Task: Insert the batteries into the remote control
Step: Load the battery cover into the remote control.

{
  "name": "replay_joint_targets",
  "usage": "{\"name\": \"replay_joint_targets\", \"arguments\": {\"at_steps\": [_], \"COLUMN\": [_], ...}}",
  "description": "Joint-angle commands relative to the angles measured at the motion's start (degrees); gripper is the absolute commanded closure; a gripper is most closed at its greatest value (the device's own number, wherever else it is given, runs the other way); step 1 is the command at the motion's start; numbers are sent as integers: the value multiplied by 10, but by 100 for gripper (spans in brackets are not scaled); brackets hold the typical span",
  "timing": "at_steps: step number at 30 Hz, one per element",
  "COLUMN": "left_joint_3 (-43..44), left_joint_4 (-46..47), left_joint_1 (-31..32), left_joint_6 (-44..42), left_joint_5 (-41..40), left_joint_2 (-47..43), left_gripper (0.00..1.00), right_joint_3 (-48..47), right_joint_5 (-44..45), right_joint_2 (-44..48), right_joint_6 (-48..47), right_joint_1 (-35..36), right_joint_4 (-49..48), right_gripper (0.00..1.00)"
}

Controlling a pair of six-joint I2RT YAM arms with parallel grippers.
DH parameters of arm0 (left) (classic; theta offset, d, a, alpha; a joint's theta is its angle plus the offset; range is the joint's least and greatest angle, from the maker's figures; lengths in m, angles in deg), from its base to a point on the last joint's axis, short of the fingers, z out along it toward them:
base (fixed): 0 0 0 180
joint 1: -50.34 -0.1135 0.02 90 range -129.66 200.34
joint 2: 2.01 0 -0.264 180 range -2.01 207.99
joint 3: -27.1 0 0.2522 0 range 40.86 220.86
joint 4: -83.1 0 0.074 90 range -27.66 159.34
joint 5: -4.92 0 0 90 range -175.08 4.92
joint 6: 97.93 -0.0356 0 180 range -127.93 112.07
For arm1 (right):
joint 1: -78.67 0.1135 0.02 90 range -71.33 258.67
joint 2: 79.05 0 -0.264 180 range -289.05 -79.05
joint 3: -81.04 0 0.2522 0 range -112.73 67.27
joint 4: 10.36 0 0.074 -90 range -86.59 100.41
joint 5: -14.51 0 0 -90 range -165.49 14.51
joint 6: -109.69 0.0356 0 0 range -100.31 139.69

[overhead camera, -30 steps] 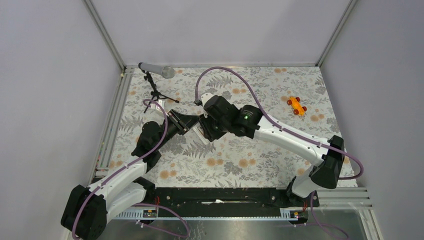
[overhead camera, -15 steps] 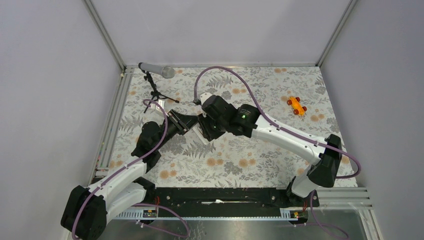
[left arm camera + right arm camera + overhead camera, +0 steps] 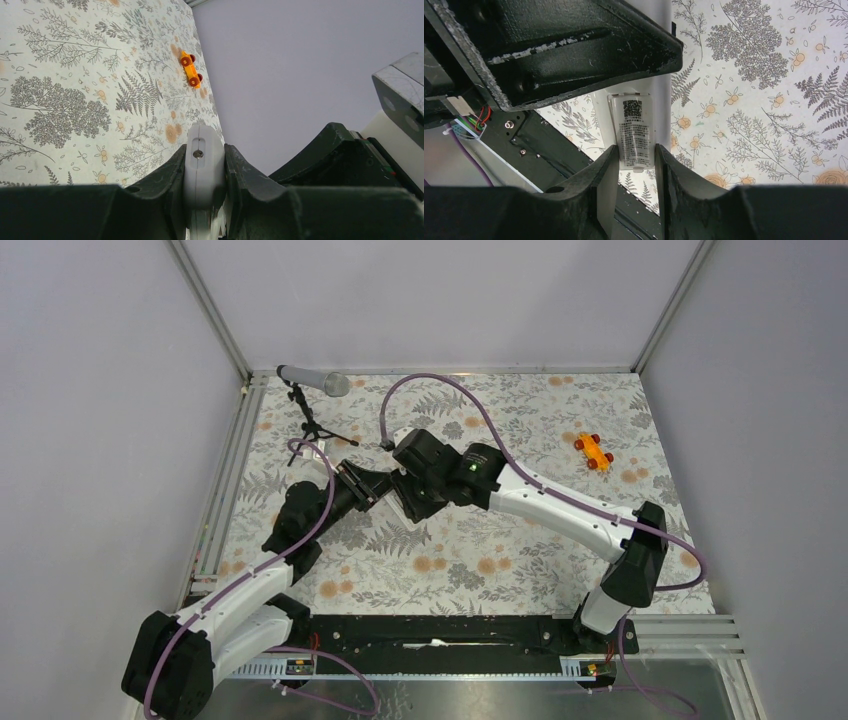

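Observation:
The remote control (image 3: 201, 172), a slim white bar, is seen end-on in the left wrist view, pinched between the black fingers of my left gripper (image 3: 205, 150), which is shut on it. In the right wrist view its white panel with a printed label (image 3: 634, 125) sticks out from under the left gripper's body (image 3: 574, 50). My right gripper (image 3: 635, 150) is closed on the lower end of that panel. From above, both grippers (image 3: 375, 485) (image 3: 402, 495) meet over the mat, left of centre. The batteries are out of view.
An orange toy car (image 3: 593, 452) with red wheels lies at the back right of the floral mat. A grey microphone (image 3: 313, 382) on a black tripod stands at the back left. Metal rails (image 3: 232, 480) run down the left side.
The right arm has shifted a little left and away from me, its gripper staying at the remote. The left arm has not moved.

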Motion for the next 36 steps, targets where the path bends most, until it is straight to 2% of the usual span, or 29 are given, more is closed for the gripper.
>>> {"name": "replay_joint_targets", "arguments": {"at_steps": [1,27,31,33,36], "left_joint_3": [33,21,21,22,23], "left_joint_4": [27,24,17,10,5], "left_joint_1": [3,2,2,1,-1], "left_joint_6": [29,54,59,61,65], "left_joint_5": [20,35,28,23,21], "left_joint_2": [-19,-27,-30,-31,-31], "left_gripper": [100,100,100,100,100], "right_joint_3": [-32,-54,-59,-60,-59], "right_joint_5": [21,6,4,-1,-4], "right_joint_2": [-11,-16,-12,-8,0], "right_joint_6": [6,-3,8,13,20], "right_joint_1": [3,3,2,1,-1], "right_joint_4": [14,-4,-4,-4,-7], "right_gripper": [61,56,50,41,34]}}
